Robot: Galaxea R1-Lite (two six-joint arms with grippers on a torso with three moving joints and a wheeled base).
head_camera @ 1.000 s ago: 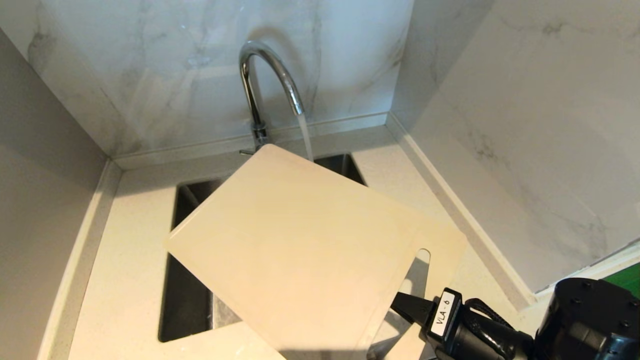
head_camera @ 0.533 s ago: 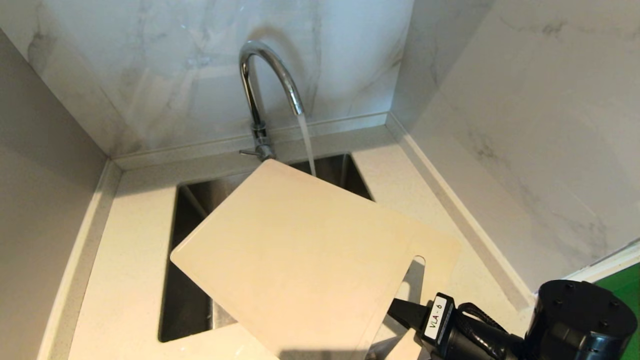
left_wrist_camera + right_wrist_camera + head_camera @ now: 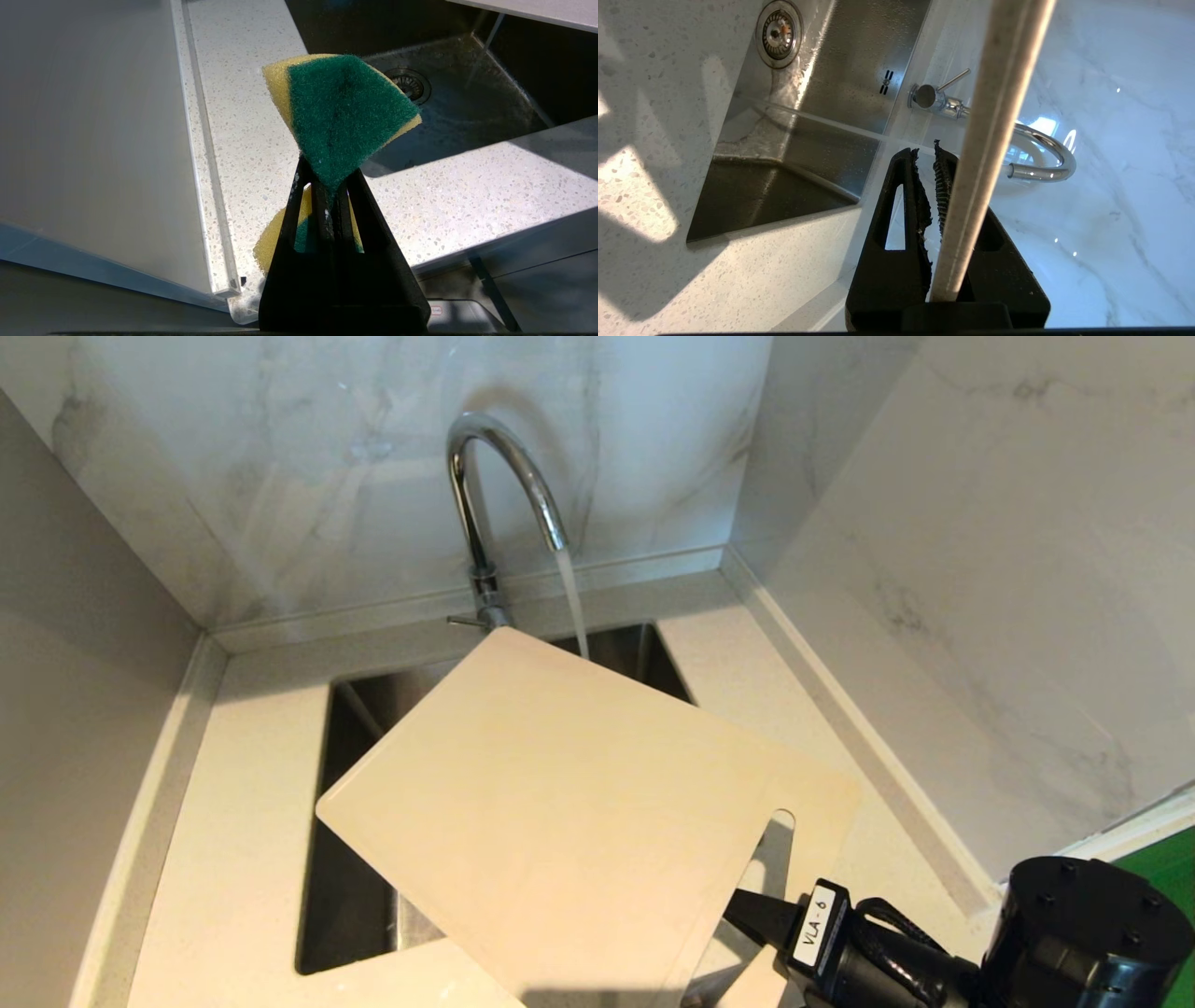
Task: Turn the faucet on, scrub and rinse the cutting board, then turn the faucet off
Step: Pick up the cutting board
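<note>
Right pincer (image 3: pixel 747 910) pinches the board (image 3: pixel 579 803) by its handle end, tilting it toward the faucet (image 3: pixel 495 476) stream; left pincer (image 3: pixel 327 186) pinches a sponge (image 3: pixel 345 112), ready for scrubbing.

A speckled white countertop (image 3: pixel 243 859) fills the lower left of the head view — its steel sink (image 3: pixel 345 896) recessed at centre.

The faucet (image 3: pixel 485 504) runs, its stream falling just past the far edge of the cutting board (image 3: pixel 569 821). The board is held tilted above the sink (image 3: pixel 345 887), its handle hole toward the right gripper (image 3: pixel 747 919), whose black jaws reach its near right edge. Speckled white table (image 3: pixel 233 859) surrounds the sink, under marble walls (image 3: pixel 980 569).
</note>
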